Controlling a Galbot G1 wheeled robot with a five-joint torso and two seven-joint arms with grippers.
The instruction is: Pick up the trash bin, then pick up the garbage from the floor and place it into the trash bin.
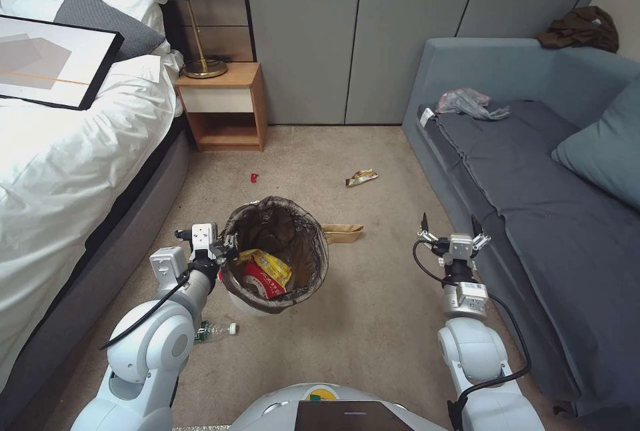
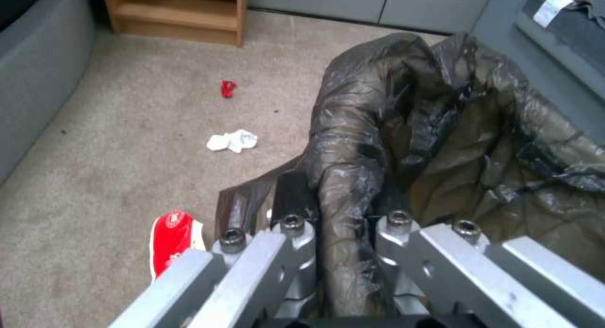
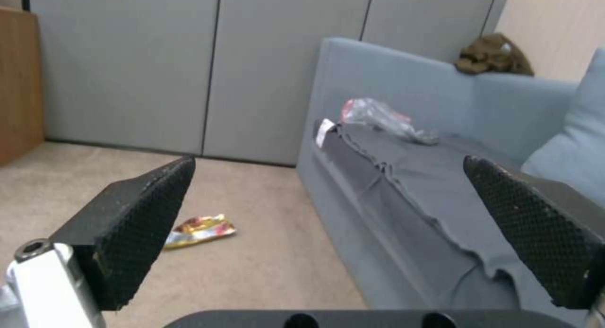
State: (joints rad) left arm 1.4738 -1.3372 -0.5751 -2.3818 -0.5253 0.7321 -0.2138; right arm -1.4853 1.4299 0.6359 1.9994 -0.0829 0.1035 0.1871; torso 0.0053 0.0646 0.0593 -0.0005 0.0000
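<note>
While held, trash bin (image 1: 277, 261) stands upright, mouth up.

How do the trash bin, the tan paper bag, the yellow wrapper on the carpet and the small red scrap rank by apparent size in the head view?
1. trash bin
2. tan paper bag, partly hidden behind the bin
3. yellow wrapper
4. red scrap

The bin is nearest the camera; the scrap and wrapper lie farthest.

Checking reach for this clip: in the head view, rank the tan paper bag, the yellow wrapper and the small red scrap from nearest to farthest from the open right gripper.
From the right gripper:
1. Tan paper bag, on the carpet beside the trash bin.
2. Yellow wrapper, farther toward the wall.
3. Small red scrap, beyond the bin, toward the nightstand.
</note>
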